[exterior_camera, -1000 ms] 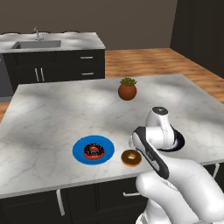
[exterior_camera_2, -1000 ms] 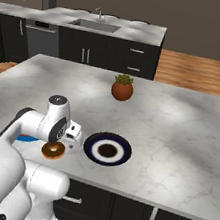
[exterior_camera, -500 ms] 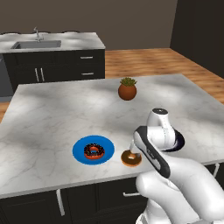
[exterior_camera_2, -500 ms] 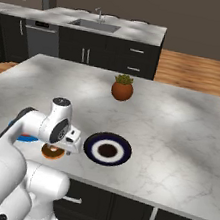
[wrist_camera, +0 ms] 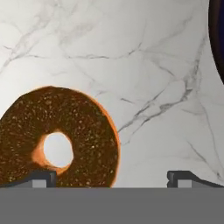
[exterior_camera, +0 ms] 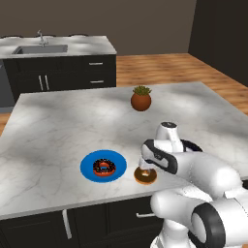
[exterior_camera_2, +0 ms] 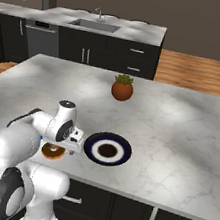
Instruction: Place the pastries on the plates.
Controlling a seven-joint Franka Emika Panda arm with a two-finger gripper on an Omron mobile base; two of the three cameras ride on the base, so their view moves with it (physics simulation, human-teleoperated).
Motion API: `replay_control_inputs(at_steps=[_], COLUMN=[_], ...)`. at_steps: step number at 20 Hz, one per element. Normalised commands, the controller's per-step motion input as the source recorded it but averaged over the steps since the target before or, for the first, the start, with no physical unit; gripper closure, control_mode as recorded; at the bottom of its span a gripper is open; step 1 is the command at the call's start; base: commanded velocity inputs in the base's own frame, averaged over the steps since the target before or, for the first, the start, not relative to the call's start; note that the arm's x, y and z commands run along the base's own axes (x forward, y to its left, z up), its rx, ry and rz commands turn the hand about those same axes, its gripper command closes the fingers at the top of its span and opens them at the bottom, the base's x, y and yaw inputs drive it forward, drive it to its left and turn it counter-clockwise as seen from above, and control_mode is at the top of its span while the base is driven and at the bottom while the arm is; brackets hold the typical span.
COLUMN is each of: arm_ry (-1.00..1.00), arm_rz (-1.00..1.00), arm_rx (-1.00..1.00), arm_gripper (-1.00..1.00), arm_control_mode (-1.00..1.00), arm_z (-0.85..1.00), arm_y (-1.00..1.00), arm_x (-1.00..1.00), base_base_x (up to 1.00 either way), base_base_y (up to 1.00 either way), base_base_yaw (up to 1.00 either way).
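bare marble around brown-glazed donut (wrist_camera: 57, 135), navy plate (exterior_camera_2: 107, 149) near, plant pot (exterior_camera: 141, 99) well apart

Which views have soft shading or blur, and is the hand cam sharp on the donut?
Left base view: dim patches mottle the white marble counter, no glare. Right base view: same patches; navy white-ringed plate crisp. Hand view: brown-glazed ring donut sharp, cropped at left; open jaws barely rise at bottom.
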Motion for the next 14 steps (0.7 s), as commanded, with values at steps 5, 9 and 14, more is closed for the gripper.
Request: replay_control_inputs(at_steps=[5,9,14], arm_ry=[0.12,0.08,-0.02], arm_rz=[0.03,0.04,0.04], arm_rx=[0.0,0.0,0.0], arm_gripper=[-1.0,-1.0,1.0], arm_control_mode=[-1.0,-1.0,-1.0], arm_z=[-1.0,-1.0,-0.74], arm_y=[0.0,0.03,0.12], arm_x=[0.0,0.0,-0.19], base_base_x=[0.0,0.0,0.0], base_base_y=[0.0,0.0,0.0], base_base_yaw=[0.0,0.0,0.0])
